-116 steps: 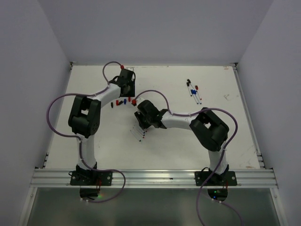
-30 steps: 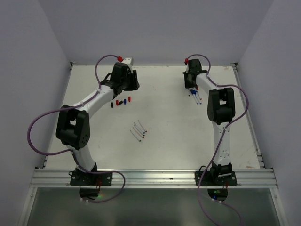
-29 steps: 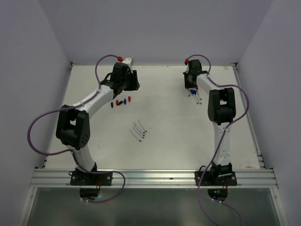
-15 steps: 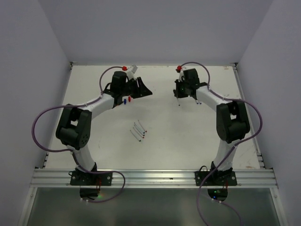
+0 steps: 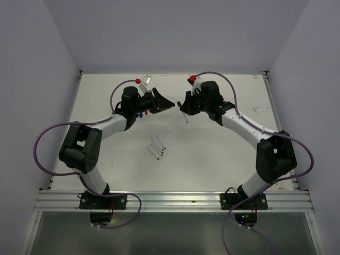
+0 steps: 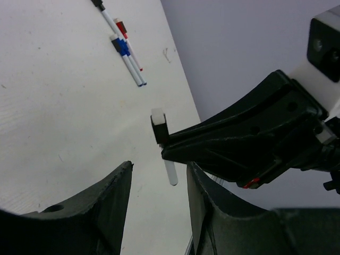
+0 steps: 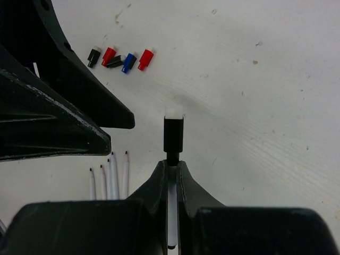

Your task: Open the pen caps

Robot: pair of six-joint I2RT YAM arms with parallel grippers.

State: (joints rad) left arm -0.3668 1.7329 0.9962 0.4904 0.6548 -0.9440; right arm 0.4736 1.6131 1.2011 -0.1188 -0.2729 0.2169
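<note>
My right gripper is shut on a thin white pen. Its black cap sticks out past the fingertips. In the top view the right gripper holds this pen above the table's back middle. My left gripper faces it, open and empty. In the left wrist view the pen's cap and barrel hang just beyond my open left gripper, not between the fingers. Several loose red, blue and black caps lie on the table.
Several uncapped pens lie side by side at mid-table, and they also show in the right wrist view. A few capped pens lie at the back right. Walls enclose the table on three sides.
My right arm swung left from the capped pens at the back right, carrying a pen. My left gripper turned right from the loose caps and now faces it tip to tip.
</note>
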